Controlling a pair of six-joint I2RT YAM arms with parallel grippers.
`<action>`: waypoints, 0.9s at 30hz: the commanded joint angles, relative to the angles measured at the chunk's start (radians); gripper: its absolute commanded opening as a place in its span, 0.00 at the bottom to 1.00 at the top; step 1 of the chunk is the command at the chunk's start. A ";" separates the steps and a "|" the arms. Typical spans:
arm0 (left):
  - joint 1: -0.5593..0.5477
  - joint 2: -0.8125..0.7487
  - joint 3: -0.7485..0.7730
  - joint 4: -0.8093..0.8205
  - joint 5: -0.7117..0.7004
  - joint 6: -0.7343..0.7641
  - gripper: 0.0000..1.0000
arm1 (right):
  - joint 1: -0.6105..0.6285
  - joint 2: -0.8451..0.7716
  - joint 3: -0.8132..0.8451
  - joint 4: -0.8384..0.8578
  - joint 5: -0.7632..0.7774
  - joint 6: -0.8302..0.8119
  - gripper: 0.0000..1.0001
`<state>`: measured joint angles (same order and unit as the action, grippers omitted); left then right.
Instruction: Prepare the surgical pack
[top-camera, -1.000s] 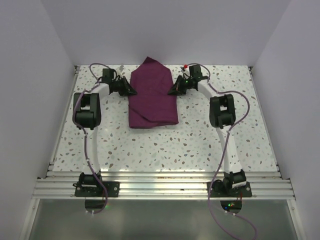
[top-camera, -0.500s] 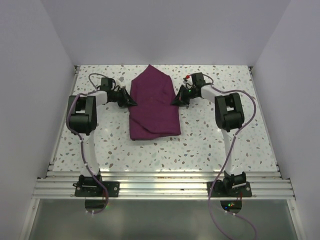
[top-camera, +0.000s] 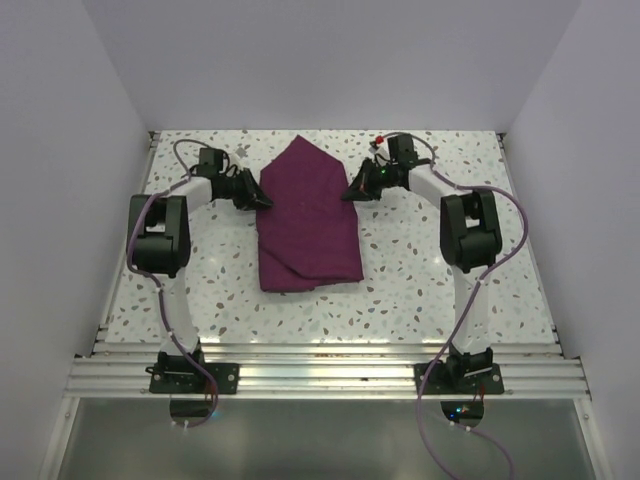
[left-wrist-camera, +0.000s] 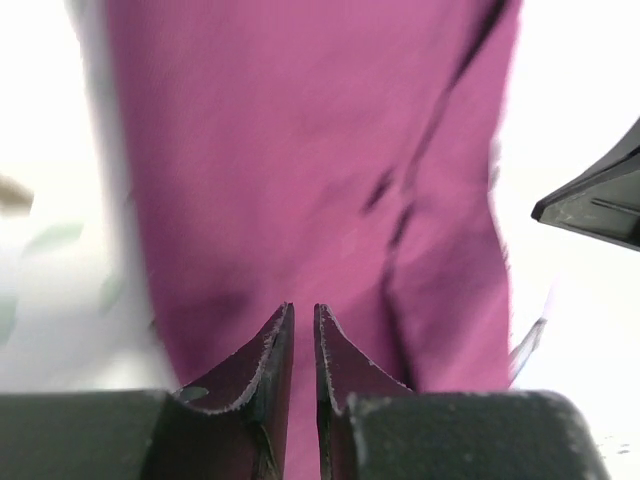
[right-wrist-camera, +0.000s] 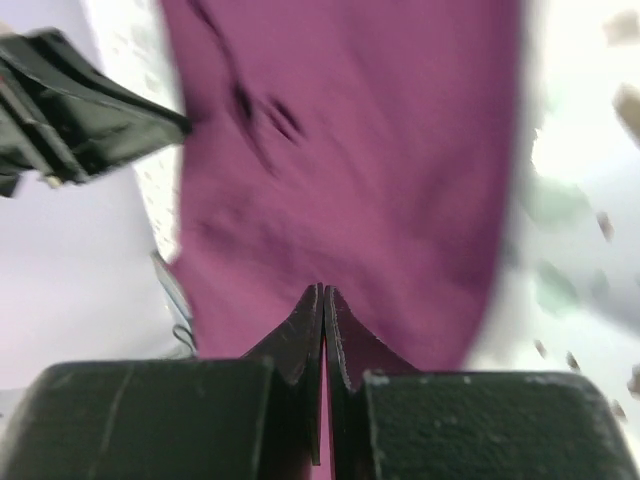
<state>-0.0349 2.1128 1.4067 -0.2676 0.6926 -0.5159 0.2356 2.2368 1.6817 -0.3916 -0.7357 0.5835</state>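
Observation:
The surgical pack is a folded maroon bundle (top-camera: 305, 225) lying mid-table, its far flap ending in a point. It fills the left wrist view (left-wrist-camera: 300, 150) and the right wrist view (right-wrist-camera: 350, 150). The tray, scissors, tweezers and gauze are hidden. My left gripper (top-camera: 265, 200) is at the bundle's left edge with its jaws shut to a hairline gap (left-wrist-camera: 303, 310) and nothing seen between them. My right gripper (top-camera: 348, 193) is at the bundle's right edge, its tips (right-wrist-camera: 322, 290) shut together.
Speckled white table (top-camera: 420, 290) with white walls on three sides and a metal rail along the near edge (top-camera: 320, 375). Each wrist view shows the other gripper across the bundle: the right gripper (left-wrist-camera: 600, 205) and the left gripper (right-wrist-camera: 80, 110).
The bundle has shifted toward the near edge, and both grippers have moved nearer along with it at its sides. Both arms' elbows have drawn back and outward.

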 joint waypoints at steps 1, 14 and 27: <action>0.009 0.021 0.084 0.080 0.057 -0.084 0.18 | 0.007 0.012 0.078 0.192 -0.051 0.160 0.00; 0.033 0.220 0.123 0.209 0.059 -0.185 0.18 | 0.014 0.323 0.274 0.375 -0.028 0.372 0.00; 0.076 0.292 0.378 0.136 0.051 -0.180 0.20 | -0.010 0.461 0.593 0.246 0.047 0.390 0.00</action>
<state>0.0174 2.3657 1.6970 -0.1246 0.7704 -0.6888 0.2295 2.6759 2.1868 -0.1223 -0.7231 0.9466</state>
